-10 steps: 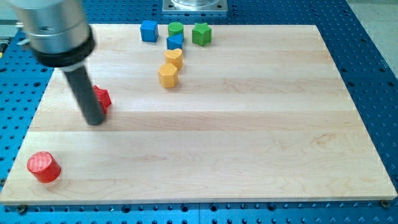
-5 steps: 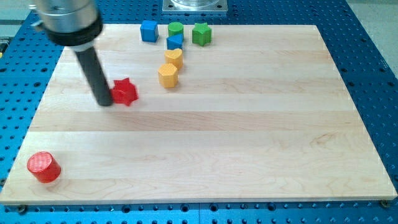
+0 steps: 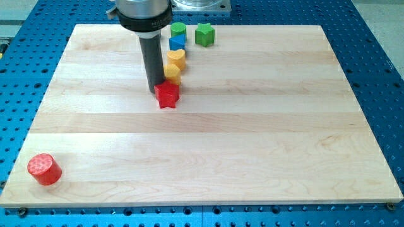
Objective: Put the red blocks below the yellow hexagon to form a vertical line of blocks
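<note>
The red star block (image 3: 168, 95) lies just below the yellow hexagon (image 3: 173, 75), touching or nearly touching it. My tip (image 3: 155, 88) rests against the red star's upper left side. The rod hides the left part of the yellow hexagon. A yellow heart-shaped block (image 3: 176, 58) sits directly above the hexagon. The red cylinder (image 3: 44, 169) stands alone near the board's bottom left corner, far from my tip.
A blue triangular block (image 3: 178, 42), a green cylinder (image 3: 178, 29) and a green star block (image 3: 204, 34) stand near the top edge above the yellow blocks. The arm's body hides the top edge left of them. The wooden board (image 3: 252, 145) lies on a blue perforated table.
My tip has swept to the right and slightly up, pushing the red star from the board's left side to just below the yellow hexagon. The arm now hides the blue cube. The red cylinder has not moved.
</note>
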Tool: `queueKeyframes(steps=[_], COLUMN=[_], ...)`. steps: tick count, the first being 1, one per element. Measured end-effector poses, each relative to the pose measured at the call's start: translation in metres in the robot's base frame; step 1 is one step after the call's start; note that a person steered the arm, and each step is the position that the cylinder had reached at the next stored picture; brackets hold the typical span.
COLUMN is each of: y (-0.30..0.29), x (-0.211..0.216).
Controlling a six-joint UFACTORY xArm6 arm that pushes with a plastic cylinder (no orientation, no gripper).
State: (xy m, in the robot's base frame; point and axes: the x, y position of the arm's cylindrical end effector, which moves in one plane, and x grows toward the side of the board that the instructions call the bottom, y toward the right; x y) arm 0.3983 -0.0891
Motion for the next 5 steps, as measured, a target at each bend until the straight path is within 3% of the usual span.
queueKeyframes(steps=[1, 2, 3, 4, 5], y=[-0.061, -0.068, -0.07, -0.079, -0.123], x=[0.017, 0.078, 0.088, 0.04, 0.03])
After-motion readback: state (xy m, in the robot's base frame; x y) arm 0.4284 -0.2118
